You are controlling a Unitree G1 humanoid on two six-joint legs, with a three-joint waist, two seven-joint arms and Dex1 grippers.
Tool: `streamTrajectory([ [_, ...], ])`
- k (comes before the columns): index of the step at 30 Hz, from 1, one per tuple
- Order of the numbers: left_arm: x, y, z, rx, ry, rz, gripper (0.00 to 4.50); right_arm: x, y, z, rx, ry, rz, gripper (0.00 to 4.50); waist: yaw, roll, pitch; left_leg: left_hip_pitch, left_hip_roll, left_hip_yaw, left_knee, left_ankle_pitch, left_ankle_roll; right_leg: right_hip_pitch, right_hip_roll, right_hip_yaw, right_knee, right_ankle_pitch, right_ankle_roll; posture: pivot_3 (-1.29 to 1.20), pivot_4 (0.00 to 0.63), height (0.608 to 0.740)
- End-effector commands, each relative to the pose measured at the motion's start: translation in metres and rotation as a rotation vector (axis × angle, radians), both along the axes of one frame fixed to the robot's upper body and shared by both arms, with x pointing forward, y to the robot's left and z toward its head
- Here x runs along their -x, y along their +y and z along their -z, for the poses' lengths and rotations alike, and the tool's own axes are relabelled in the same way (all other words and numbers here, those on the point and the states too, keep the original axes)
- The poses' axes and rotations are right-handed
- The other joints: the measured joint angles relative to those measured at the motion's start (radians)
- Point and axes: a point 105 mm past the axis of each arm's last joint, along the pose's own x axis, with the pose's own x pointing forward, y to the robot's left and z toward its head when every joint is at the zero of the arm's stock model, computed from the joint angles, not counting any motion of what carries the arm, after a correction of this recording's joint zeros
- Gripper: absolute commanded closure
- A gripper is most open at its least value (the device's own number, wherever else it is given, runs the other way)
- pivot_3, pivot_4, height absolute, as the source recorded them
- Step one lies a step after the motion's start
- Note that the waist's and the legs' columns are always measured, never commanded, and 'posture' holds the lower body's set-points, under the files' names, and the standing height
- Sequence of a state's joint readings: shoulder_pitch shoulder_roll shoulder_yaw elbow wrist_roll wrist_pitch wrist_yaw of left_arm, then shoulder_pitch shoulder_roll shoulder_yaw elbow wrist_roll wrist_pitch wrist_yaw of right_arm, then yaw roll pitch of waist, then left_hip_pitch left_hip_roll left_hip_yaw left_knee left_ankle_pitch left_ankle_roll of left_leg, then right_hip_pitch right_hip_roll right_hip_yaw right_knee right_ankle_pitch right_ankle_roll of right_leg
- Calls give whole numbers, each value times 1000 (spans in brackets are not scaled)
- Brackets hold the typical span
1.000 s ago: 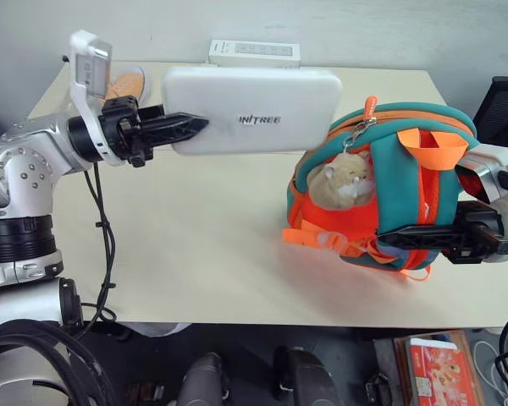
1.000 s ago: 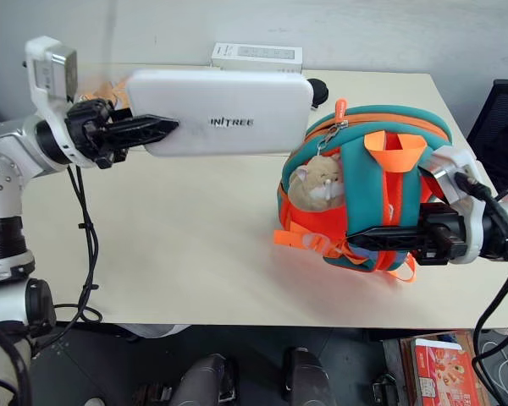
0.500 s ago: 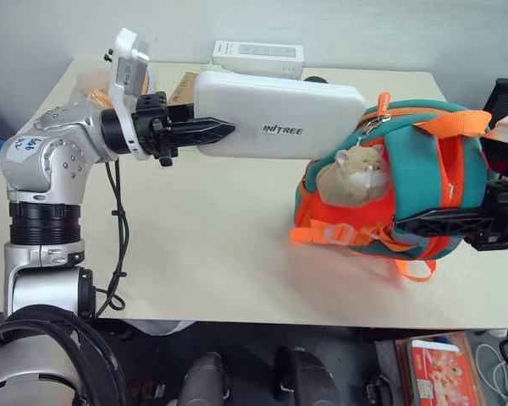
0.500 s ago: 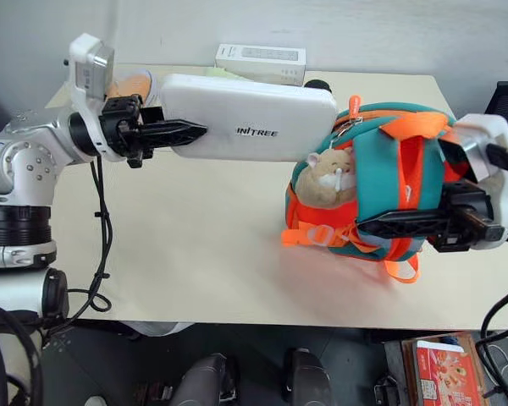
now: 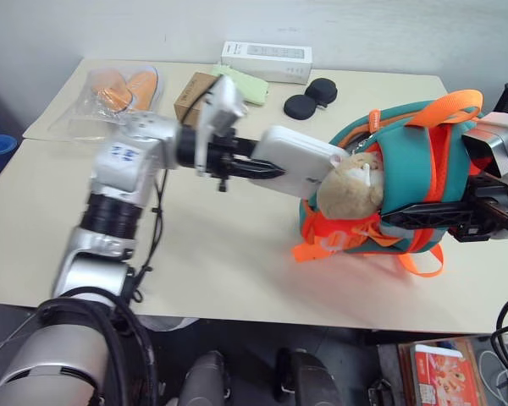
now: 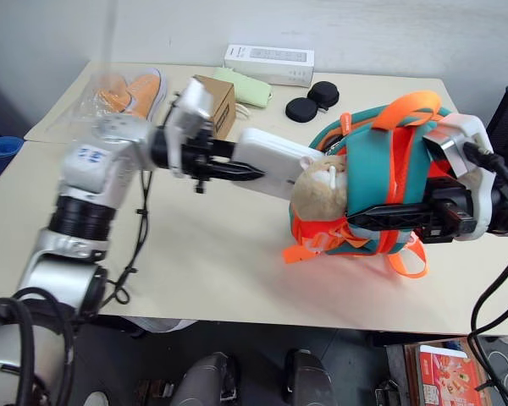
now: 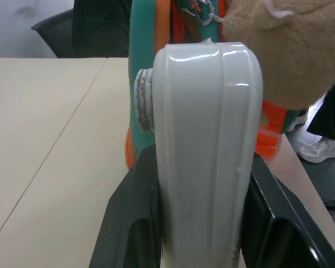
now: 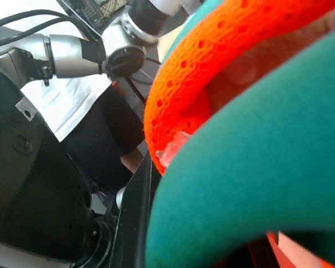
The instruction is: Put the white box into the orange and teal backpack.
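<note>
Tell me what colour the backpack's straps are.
Bright orange straps on the orange and teal backpack, clearest in the right eye view.

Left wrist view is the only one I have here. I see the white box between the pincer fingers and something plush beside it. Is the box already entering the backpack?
Observer: Its far end is at the opening of the orange and teal backpack, behind the plush cat toy; most of the white box is outside.
Operator: Who holds the backpack?
Observer: The right pincer is shut on its side and holds it tilted toward the box.
Operator: Is anything on the table behind the box?
Observer: Yes, a brown cardboard cube and two black round objects.
</note>
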State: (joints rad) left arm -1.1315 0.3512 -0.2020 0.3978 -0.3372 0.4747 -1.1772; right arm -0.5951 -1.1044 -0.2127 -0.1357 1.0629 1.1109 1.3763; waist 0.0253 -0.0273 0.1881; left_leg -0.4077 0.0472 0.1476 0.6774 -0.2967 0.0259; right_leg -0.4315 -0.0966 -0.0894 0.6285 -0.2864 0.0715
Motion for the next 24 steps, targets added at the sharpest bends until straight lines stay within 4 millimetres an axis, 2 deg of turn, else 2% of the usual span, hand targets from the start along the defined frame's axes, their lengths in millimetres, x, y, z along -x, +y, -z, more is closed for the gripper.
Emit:
streamTrajectory([
  [1, -1, -33, -11, 42, -82, -1, 3226, 6, 6, -9, -18, -67, -28, 4468, -1, 0, 0, -1, 0, 0, 1, -1, 1, 0, 0, -1, 0, 0, 0, 0, 150, 740],
  [3, -5, -50, -8, 62, -91, -39, 3226, 6, 8, -7, -21, -71, -29, 4468, -4, 0, 0, -1, 0, 1, 3, -2, 2, 0, -1, -1, 0, 1, 1, 0, 150, 740],
  [5, -13, -58, -7, 85, -81, -93, 3226, 4, 11, -4, -27, -90, -4, 4468, -5, 0, 0, -1, 0, 1, 4, -2, 2, 0, -1, -1, 0, 1, 2, 0, 150, 740],
  [6, -15, -58, -7, 92, -72, -108, 2510, 2, 12, -3, -30, -93, 8, 4500, -6, 0, 0, -1, 1, 0, 4, -2, 2, 0, -1, -1, 0, 1, 2, 0, 150, 740],
  [10, -20, -48, -7, 111, -50, -136, 1401, 7, 13, 0, -41, -86, 19, 4500, -8, 1, 0, 0, 1, 0, 4, -1, 1, 0, -1, -1, 3, 1, 2, 0, 150, 740],
  [13, -16, -26, -17, 132, -46, -125, 496, 6, 14, 4, -55, -78, 48, 4500, -14, 1, 0, 0, 2, 0, 4, -1, 1, 0, -1, -1, 3, 1, 1, 0, 150, 740],
  [15, -7, -6, -28, 145, -30, -85, 35, 7, 14, 7, -61, -70, 60, 4500, -21, 1, 0, 0, 1, 0, 4, -1, 1, 0, -1, -1, 3, 1, 1, 0, 150, 740],
  [20, 26, 42, -53, 120, -24, 24, 35, 9, 15, 15, -55, -48, 73, 4500, -28, 1, 0, 0, 2, 0, 3, -1, 0, 0, -1, -1, 3, 1, 1, 0, 150, 740],
  [22, 44, 52, -63, 116, -25, 77, 35, 8, 15, 17, -57, -45, 84, 4500, -27, 1, 0, 1, 1, 0, 4, -1, 0, 1, -1, -1, 3, 1, 1, 0, 150, 740],
  [24, 59, 50, -64, 82, -57, 116, 35, 8, 15, 17, -65, -43, 87, 4500, -25, 1, 0, 1, 1, -1, 4, -1, 0, 2, -1, 0, 3, 1, 1, 0, 150, 740],
])
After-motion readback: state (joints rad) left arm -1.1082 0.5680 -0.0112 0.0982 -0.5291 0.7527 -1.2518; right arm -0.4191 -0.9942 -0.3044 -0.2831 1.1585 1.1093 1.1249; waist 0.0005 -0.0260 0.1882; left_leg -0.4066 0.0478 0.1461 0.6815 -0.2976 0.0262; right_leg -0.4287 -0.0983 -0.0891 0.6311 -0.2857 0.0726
